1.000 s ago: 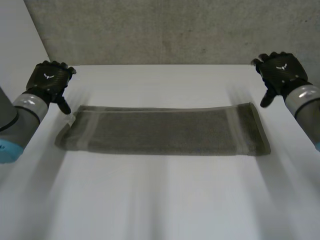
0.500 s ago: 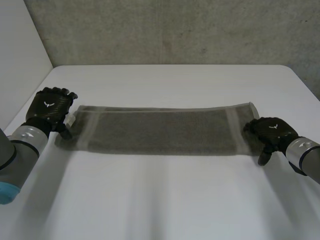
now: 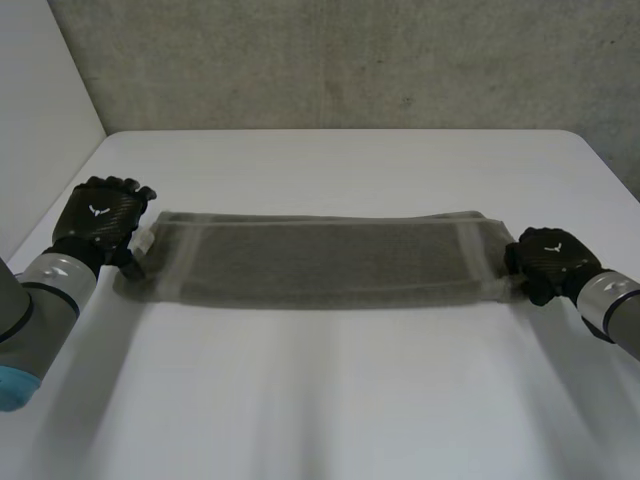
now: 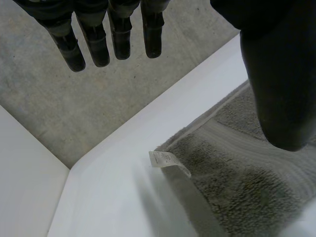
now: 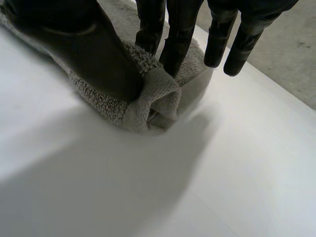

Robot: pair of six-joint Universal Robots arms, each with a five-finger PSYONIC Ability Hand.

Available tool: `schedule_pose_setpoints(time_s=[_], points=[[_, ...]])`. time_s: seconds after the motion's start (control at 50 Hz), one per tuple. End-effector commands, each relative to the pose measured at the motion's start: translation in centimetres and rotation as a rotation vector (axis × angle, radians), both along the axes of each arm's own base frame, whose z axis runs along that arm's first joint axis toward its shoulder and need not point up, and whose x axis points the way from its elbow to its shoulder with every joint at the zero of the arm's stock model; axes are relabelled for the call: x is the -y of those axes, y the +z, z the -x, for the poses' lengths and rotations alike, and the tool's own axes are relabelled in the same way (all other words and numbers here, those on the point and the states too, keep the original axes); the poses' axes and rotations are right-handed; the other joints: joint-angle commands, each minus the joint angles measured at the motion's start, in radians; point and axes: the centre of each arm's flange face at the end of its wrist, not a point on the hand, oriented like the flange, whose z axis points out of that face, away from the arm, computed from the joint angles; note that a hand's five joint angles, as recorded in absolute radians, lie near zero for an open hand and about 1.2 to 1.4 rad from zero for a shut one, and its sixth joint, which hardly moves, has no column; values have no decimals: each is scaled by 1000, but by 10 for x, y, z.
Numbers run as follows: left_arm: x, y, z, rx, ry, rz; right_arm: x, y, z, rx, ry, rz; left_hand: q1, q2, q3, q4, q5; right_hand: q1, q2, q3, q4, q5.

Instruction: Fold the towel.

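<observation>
One white table (image 3: 330, 400): carries the towel (image 3: 320, 262) across its middle, running left to right.
Towel: grey, a long flat strip. Its right end is now drawn in and bunched, where half a second ago it lay flat and reached further toward the table's right edge.
Right hand (image 3: 545, 262): has come in onto the towel's right end from above. In its wrist view the thumb (image 5: 89, 49) and fingers (image 5: 177, 44) pinch a rucked fold of the cloth; the thumb hides what lies under it.
Left hand (image 3: 100, 220): stays at the left end's far corner, fingers (image 4: 98, 44) straight, off the cloth and holding nothing. Its thumb (image 4: 281, 89) hangs over the towel, and I cannot tell whether it touches.
Tag (image 4: 165, 159): small and white, sticking out from that left corner.
</observation>
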Motion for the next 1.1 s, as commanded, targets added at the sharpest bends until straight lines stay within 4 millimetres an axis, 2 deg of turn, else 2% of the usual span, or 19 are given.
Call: schedule_pose_setpoints(time_s=[0.02,0.16,0.2,0.34,0.42,0.44,0.48,0.54,0.58,0.6,0.64,0.66,0.7,0.82,0.86,0.9,0.98,1.02,1.1], points=[[0,1,-1,0,2,2,11,10,27,-1,-74,21,-63,-55,-58,-66,-34,87,117,-53,-76,69],[1,4,-3,-1,8,12,33,37,76,-57,-182,123,-66,-58,-58,-66,-37,87,117,-53,-76,69],[1,5,-3,-1,11,14,44,59,90,-93,-200,181,-66,-58,-58,-66,-37,87,117,-53,-76,69],[1,4,-3,-1,9,12,51,114,73,-80,-138,262,-66,-58,-58,-66,-37,87,117,-53,-76,69],[-1,3,-1,-1,5,9,44,137,36,-63,-60,325,-66,-58,-58,-66,-37,87,117,-53,-76,69],[-1,3,-1,0,3,8,31,144,-8,-35,45,350,-66,-58,-58,-66,-37,87,117,-53,-76,69],[-2,3,0,0,0,8,6,145,-63,-13,179,360,-66,-58,-58,-66,-37,87,117,-53,-76,69],[-2,3,1,0,-3,8,-11,142,-95,-1,254,358,-66,-58,-58,-66,-37,87,117,-53,-76,69],[-3,3,2,0,-4,8,-47,124,-153,4,385,333,-69,-61,-58,-66,-39,87,117,-53,-76,69],[-3,3,2,0,-4,8,-47,124,-153,4,385,333,-69,-61,-58,-66,-40,87,117,-53,-76,69],[-3,2,2,-1,-3,4,-84,103,-202,8,505,312,-72,-64,-58,-66,-42,87,117,-53,-76,69],[-3,3,2,0,-4,6,-84,102,-202,8,506,312,-72,-64,-58,-66,-42,87,117,-53,-76,69],[-4,3,3,-2,-7,6,-114,70,-241,5,608,275,-72,-64,-58,-66,-42,87,117,-53,-76,69],[-9,7,15,-2,-40,20,-142,24,-274,-22,690,223,-74,-67,-58,-66,-45,87,117,-53,-76,69],[-10,8,18,-3,-49,24,-143,11,-276,-62,675,222,-74,-67,-58,-66,-45,-987,-956,-53,-76,-1004],[-12,12,24,-5,-67,38,-143,11,-275,-79,663,231,-74,-67,-58,-66,-45,-1135,-1105,-53,-76,-1153],[-14,19,34,-16,-93,61,-143,26,-272,-73,636,256,-72,-64,-58,-66,-42,-1135,-1105,-53,-76,-1153],[-16,23,40,-31,-112,68,-142,57,-260,-30,597,297,-74,-67,-58,-66,-45,-1135,-1105,-53,-76,-1153],[-18,37,57,-116,-155,79,-127,82,-236,28,513,323,-72,-64,-58,-66,-42,-1135,-1105,-53,-76,-1153]])
